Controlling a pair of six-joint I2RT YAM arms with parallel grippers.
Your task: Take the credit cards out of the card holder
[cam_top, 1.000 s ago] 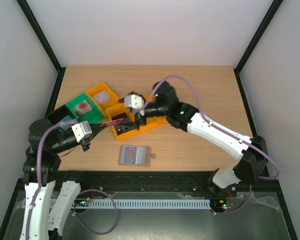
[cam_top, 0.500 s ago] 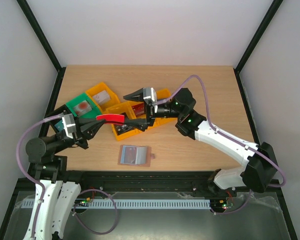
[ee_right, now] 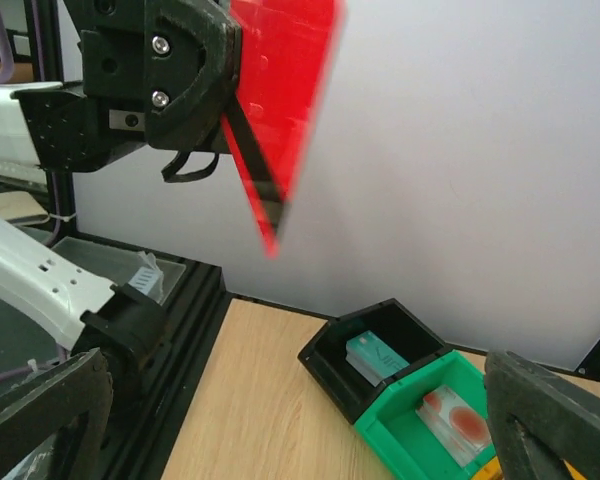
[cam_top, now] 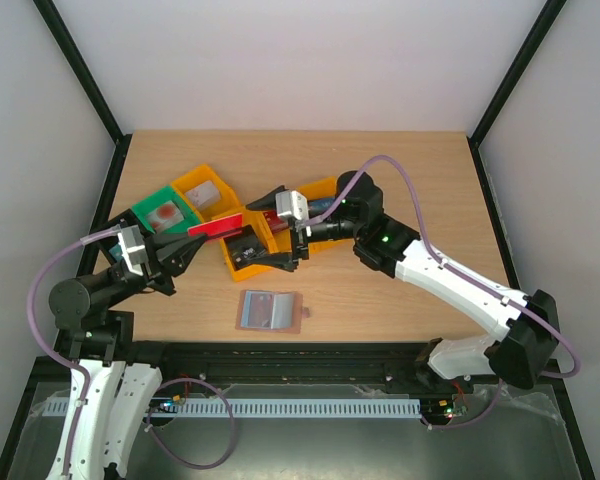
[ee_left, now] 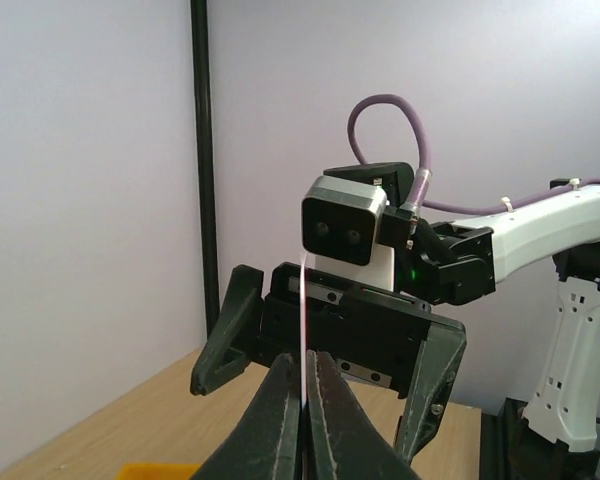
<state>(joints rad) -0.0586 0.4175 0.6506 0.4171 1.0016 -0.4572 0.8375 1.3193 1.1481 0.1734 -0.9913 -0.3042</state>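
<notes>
The card holder (cam_top: 269, 310) lies open on the table near the front edge, blue lining up. My left gripper (cam_top: 193, 236) is shut on a red credit card (cam_top: 218, 226) held in the air above the bins. In the left wrist view the card (ee_left: 303, 320) shows edge-on between my left gripper's (ee_left: 303, 368) closed fingers. My right gripper (cam_top: 267, 229) faces it, open wide, one finger (ee_left: 228, 335) on each side of the card's line and apart from it. In the right wrist view the red card (ee_right: 280, 90) hangs above my right gripper (ee_right: 295, 400).
A black bin (ee_right: 380, 355) holds a teal card. Beside it a green bin (cam_top: 165, 215) holds a card with a red spot. Orange bins (cam_top: 204, 190) sit behind and under the grippers. Black frame posts (ee_left: 202, 170) stand at the table's edges.
The right gripper has opened a little wider and turned slightly, still facing the left gripper. The left gripper has pulled back a little and raised the red card.
</notes>
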